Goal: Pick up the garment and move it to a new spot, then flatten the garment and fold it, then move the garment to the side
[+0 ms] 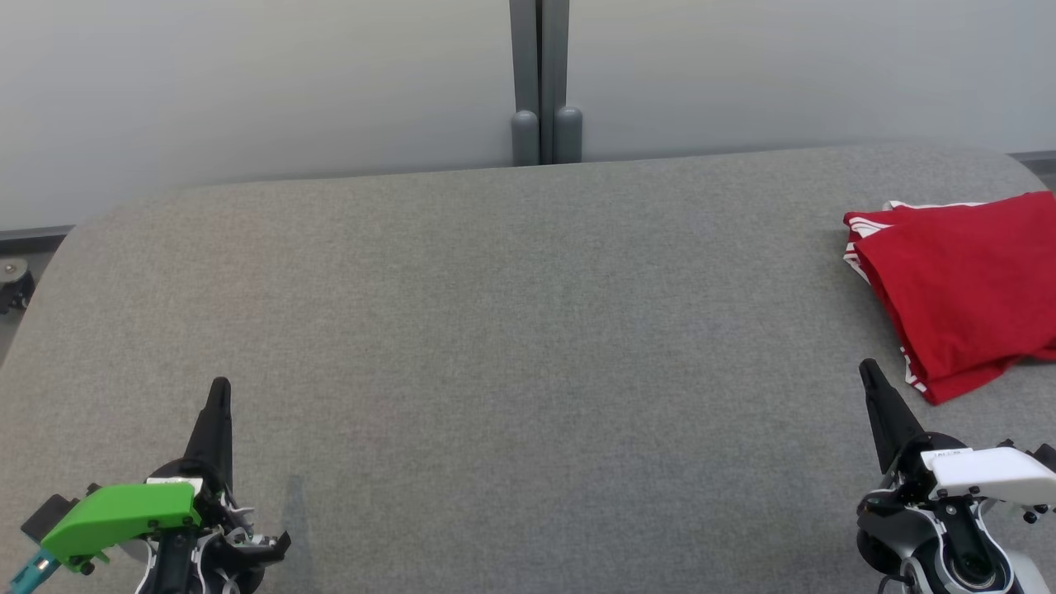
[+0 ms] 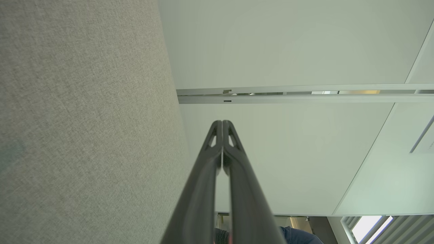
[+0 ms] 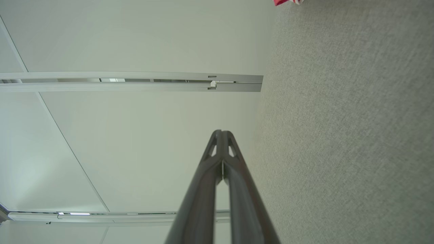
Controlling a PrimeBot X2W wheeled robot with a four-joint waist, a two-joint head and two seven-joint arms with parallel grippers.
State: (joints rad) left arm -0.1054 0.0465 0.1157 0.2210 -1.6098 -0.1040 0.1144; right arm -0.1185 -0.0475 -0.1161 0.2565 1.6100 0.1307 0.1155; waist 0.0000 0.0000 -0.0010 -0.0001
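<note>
Your red garment (image 1: 965, 285) lies folded at three o'clock on the grey table (image 1: 495, 330). The left gripper (image 1: 219, 394) and right gripper (image 1: 871, 375) sit empty, fingers pressed together. The task looks finished, so stay parked.

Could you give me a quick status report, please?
Left gripper shut, empty. Right gripper shut, empty. Red garment folded, lying at right of table. Nothing in the way.

A: Where is the red piece of clothing (image 1: 965, 289)?
B: On the right side of the grey table (image 1: 495, 330). It is folded and lies flat. White stripes run along its edges.
</note>
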